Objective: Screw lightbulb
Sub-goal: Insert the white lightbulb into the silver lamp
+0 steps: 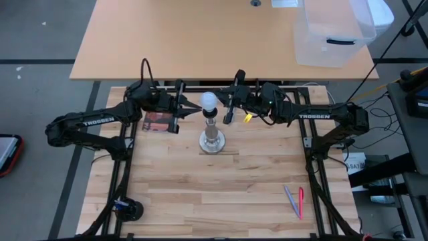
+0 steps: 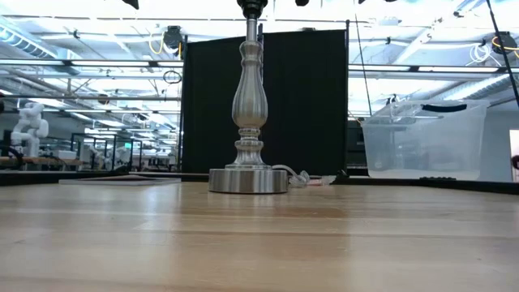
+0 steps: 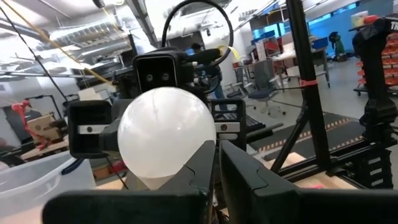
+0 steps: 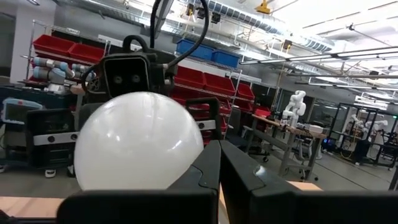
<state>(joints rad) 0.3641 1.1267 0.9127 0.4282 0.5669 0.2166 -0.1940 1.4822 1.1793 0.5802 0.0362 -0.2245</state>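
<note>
The white round-headed lightbulb sits on top of the silver lamp stand, which stands on its round base at the table's middle. My left gripper is level with the bulb on its left, fingers shut. My right gripper is level with it on its right, fingers shut. In each wrist view the bulb fills the middle just beyond the shut fingers. The bulb's screw base and the socket are hidden. My left gripper's shut fingers lie level against the lower side of the bulb's round head, coming from the table's left; I cannot tell whether they touch it. My right gripper's shut fingers lie level beside the bulb's round head, coming from the right; I cannot tell whether they touch it.
A reddish-brown box lies under the left arm. Two pens lie near the front right. A black round object sits at the front left. A clear plastic bin stands on the far table.
</note>
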